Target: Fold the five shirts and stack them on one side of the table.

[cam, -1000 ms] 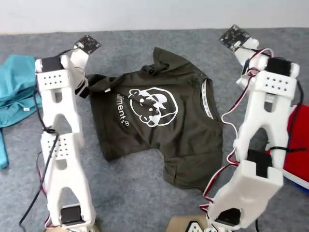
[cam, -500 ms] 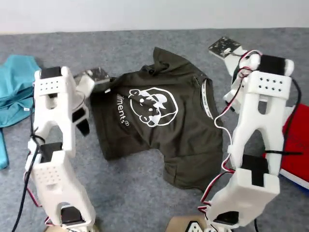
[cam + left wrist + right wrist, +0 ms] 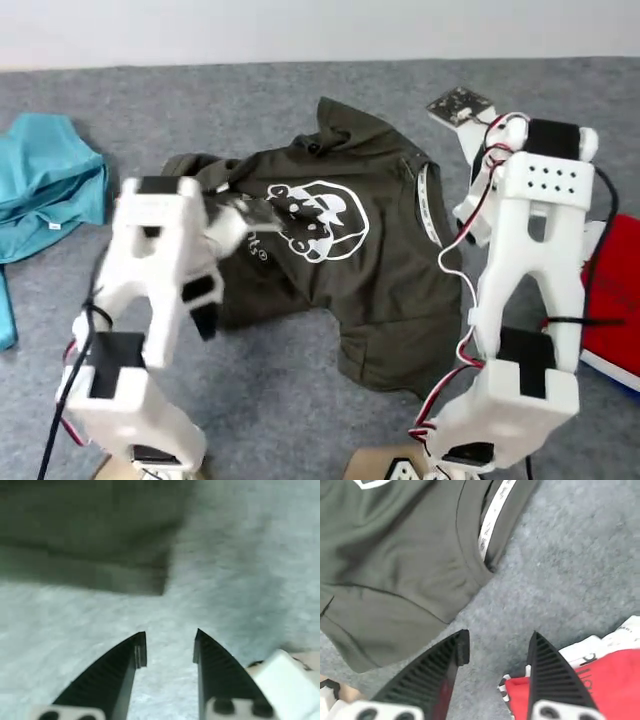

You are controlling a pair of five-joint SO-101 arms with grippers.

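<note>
A dark olive shirt with a white print lies spread and rumpled in the middle of the grey carpeted table. In the left wrist view my left gripper is open over bare carpet, with a hem corner of the olive shirt just ahead of its tips. Seen from above, that left arm hangs over the shirt's left lower edge. My right gripper is open above the carpet beside the olive shirt's collar. Its arm stands at the shirt's right side.
A teal shirt lies bunched at the table's left edge. A red shirt with white trim lies at the right edge, close to my right gripper. Bare carpet lies along the back and in front between the arms.
My left arm has swung from the shirt's far left sleeve toward the near side and right, onto its lower left hem. The right arm has shifted slightly left.
</note>
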